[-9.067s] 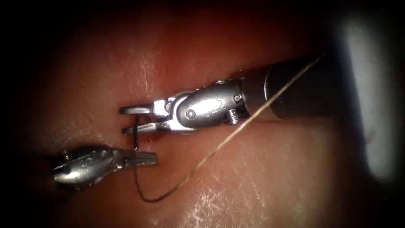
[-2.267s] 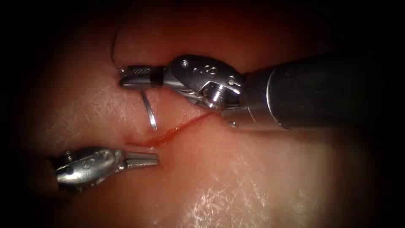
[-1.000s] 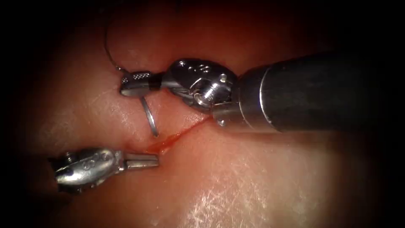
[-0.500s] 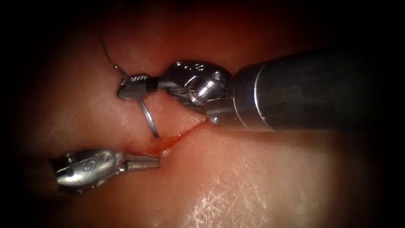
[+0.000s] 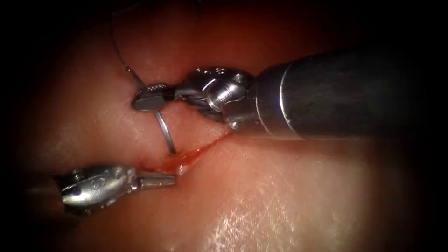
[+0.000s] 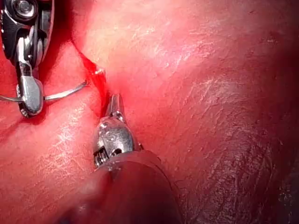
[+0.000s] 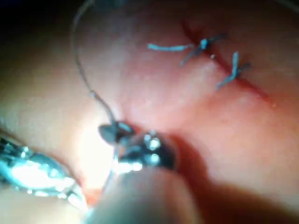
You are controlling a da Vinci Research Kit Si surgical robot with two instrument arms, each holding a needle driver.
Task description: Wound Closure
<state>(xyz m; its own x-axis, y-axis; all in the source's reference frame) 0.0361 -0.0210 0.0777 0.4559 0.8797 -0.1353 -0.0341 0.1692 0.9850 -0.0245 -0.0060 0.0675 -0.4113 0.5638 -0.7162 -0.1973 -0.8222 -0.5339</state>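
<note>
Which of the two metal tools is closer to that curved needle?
The right. The right tool grips the needle near its thread end, left of the cut, the point reaching down toward the cut. The left tool sits shut, holding nothing, just below the needle's point.

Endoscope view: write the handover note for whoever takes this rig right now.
Right end effector: shut on the needle near its thread end; thread trails up from there.
Left end effector: shut, holding nothing, lying on the tissue by the left end of the cut.
Needle: point sits at the cut's upper edge, beside the red fluid; whether it has entered cannot be told.
Done: two tied stitches with cut ends further along the cut.
Left: this open stretch of the cut has no stitch yet.
</note>
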